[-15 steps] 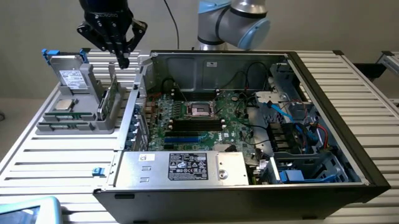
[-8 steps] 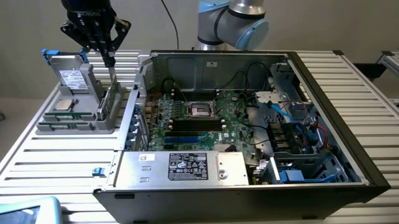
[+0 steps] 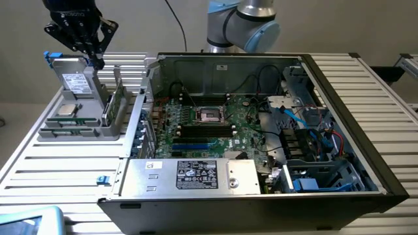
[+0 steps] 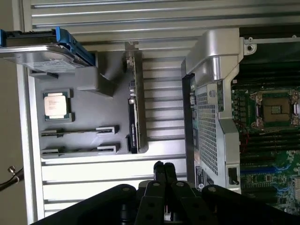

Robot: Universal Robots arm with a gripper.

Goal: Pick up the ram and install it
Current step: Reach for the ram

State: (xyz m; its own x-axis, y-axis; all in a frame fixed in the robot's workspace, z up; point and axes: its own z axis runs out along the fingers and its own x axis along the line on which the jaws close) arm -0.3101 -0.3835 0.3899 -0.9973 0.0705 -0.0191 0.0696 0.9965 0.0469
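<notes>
You are on the approach, by the look of it, and nothing is gripped yet. The case (image 3: 228,215) wall stands just beside the tray (image 3: 78,134), so come down on the tray side and keep the wrist off that sheet metal. The ram (image 3: 115,105) stands on its long edge in the long cradles at the tray's front. Square up to its thin faces and take it near the middle of its top edge. Lift it straight up, without twisting. The fingers (image 4: 159,171) are pressed together and empty, above the tray near the drive (image 3: 78,81) and clear of the ram. They will need to part before they can straddle the board.

There are 2 containers on the slatted worktop (image 3: 58,166). The open case holds the motherboard (image 3: 242,132), with dark memory slots below the bare socket, plus cables and a labelled metal box at the front. The tray holds the drive upright in its blue-edged carrier, then 1 square silver CPU (image 3: 67,108) lying flat, then the ram. The tray's 2 long cradles are filled.
</notes>
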